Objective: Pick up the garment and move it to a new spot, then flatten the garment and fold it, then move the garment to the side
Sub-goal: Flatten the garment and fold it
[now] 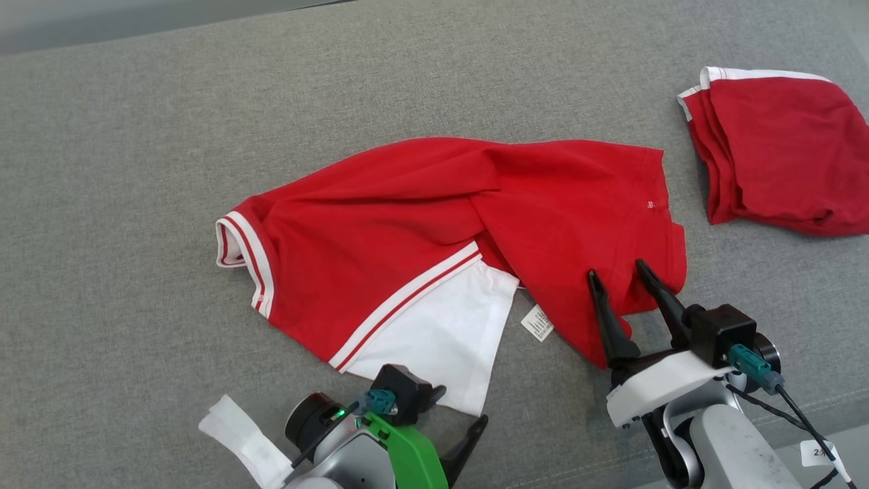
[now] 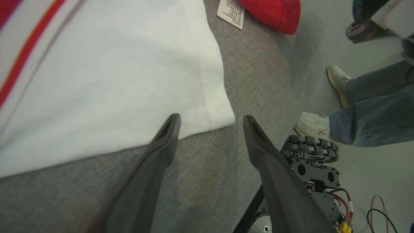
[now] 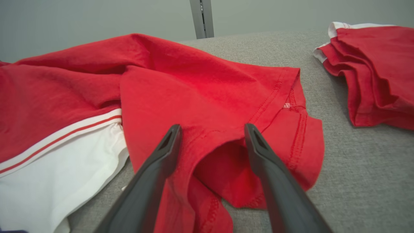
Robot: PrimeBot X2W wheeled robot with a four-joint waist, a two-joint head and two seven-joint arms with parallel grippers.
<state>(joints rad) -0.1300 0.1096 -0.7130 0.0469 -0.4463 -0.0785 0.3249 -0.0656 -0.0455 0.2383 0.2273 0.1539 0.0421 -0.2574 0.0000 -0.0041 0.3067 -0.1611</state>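
Observation:
A red garment (image 1: 434,217) with white trim and a white panel (image 1: 441,333) lies crumpled across the middle of the grey table (image 1: 136,170). My right gripper (image 1: 619,272) is open over the garment's near right hem (image 3: 226,142), its two dark fingers (image 3: 155,171) astride a raised red fold. My left gripper (image 2: 210,121) is open low at the table's front edge, just short of the white panel's corner (image 2: 220,113). A white care label (image 1: 538,322) pokes out between the white panel and the red hem.
A second red garment (image 1: 781,149), folded, lies at the table's far right. A person's feet in pale shoes (image 2: 312,124) and jeans stand on the floor beside the table's front edge, near my wheeled base (image 2: 310,155).

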